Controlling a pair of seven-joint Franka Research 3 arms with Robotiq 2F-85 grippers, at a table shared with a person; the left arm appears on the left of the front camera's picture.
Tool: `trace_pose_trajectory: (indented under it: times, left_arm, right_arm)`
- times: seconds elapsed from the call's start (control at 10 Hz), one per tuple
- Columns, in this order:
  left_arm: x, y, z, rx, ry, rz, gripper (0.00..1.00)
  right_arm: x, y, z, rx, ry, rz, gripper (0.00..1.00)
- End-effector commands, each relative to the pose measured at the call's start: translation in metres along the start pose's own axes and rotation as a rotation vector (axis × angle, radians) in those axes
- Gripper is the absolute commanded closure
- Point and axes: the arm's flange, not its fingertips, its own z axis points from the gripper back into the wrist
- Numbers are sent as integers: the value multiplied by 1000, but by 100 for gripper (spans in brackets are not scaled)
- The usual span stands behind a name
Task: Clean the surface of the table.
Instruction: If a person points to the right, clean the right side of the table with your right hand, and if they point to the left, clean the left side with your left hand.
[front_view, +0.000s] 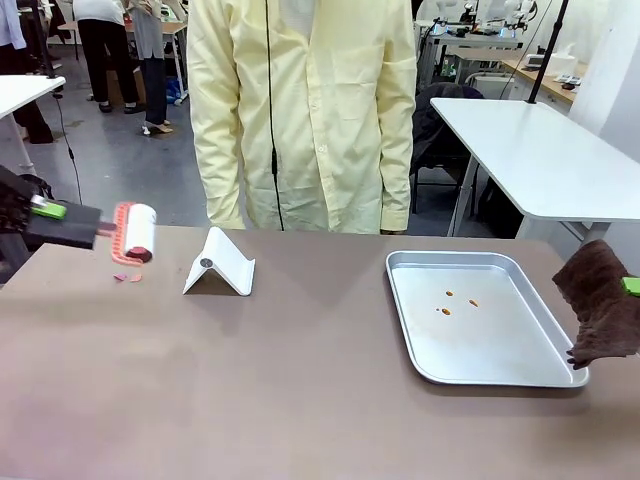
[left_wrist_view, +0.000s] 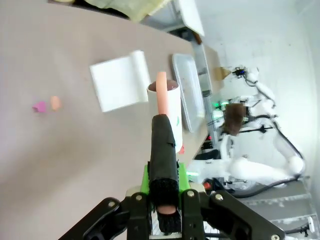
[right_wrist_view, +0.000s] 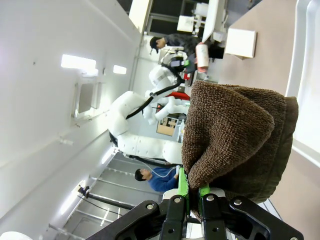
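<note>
The greyish-brown table (front_view: 300, 390) carries two small pink scraps (front_view: 127, 277) near its far left. Just above them hangs a lint roller (front_view: 135, 232) with a white roll and a red frame. My left gripper (front_view: 48, 210) is shut on its black handle (left_wrist_view: 164, 150), with the scraps (left_wrist_view: 46, 105) off to one side. At the right edge my right gripper (front_view: 630, 286) is shut on a brown cloth (front_view: 600, 310), which hangs over the near right corner of the silver tray (front_view: 480, 372). That cloth (right_wrist_view: 235, 135) bunches over my right gripper (right_wrist_view: 192, 192).
Orange crumbs (front_view: 447, 308) lie in the tray. A white folded stand (front_view: 220, 265) sits left of centre. A person in a pale yellow shirt (front_view: 300, 110) stands at the far edge. A white-topped table (front_view: 540, 150) stands behind on the right.
</note>
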Motion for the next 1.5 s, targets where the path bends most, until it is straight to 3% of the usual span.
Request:
trace_pose_trajectory:
  times: [0.0, 0.2, 0.6, 0.8, 0.9, 1.4]
  left_arm:
    - [-43, -20, 43, -36, -39, -14, 78]
    - [-85, -17, 93, -80, -73, -22, 78]
    - [-149, 48, 152, -155, -175, 71, 78]
    - [-159, 66, 161, -147, -243, 114, 78]
    - [-164, 54, 151, -131, -192, 101, 78]
    - [-164, 54, 151, -131, -192, 101, 78]
  right_arm:
    - [2, 7, -1, 10, -9, -18, 100]
    - [2, 7, -1, 10, -9, -18, 100]
    - [2, 7, -1, 10, -9, -18, 100]
    - [2, 7, -1, 10, -9, -18, 100]
    - [2, 7, -1, 10, -9, -18, 100]
    - [2, 7, -1, 10, -9, -18, 100]
